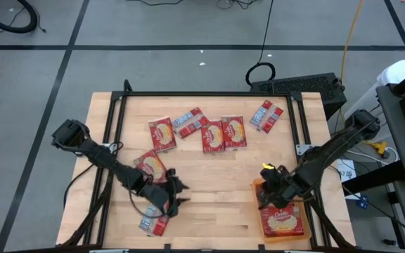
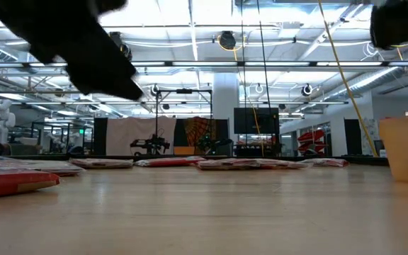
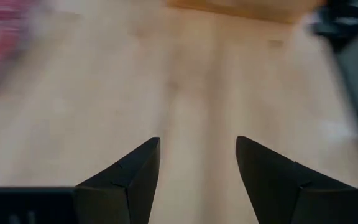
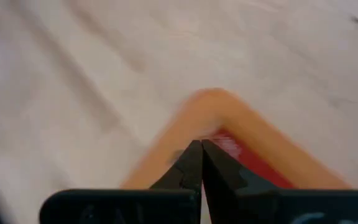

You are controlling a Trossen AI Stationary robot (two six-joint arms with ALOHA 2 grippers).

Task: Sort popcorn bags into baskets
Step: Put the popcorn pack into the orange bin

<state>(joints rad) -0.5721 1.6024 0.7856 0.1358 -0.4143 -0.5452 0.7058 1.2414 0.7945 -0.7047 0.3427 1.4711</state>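
Note:
Several red popcorn bags lie flat on the wooden table: a far row, one apart, one beside my left arm, and one at the near edge. The low view shows the row. The orange basket stands near right, with a bag flat in it. My left gripper is open and empty over bare wood. My right gripper is shut and empty above the basket's far-left corner.
A black metal frame runs along the table's far edge and sides. Bare wood lies between my two grippers in the table's middle. In the low view the basket's wall stands at the right and a bag lies at the left.

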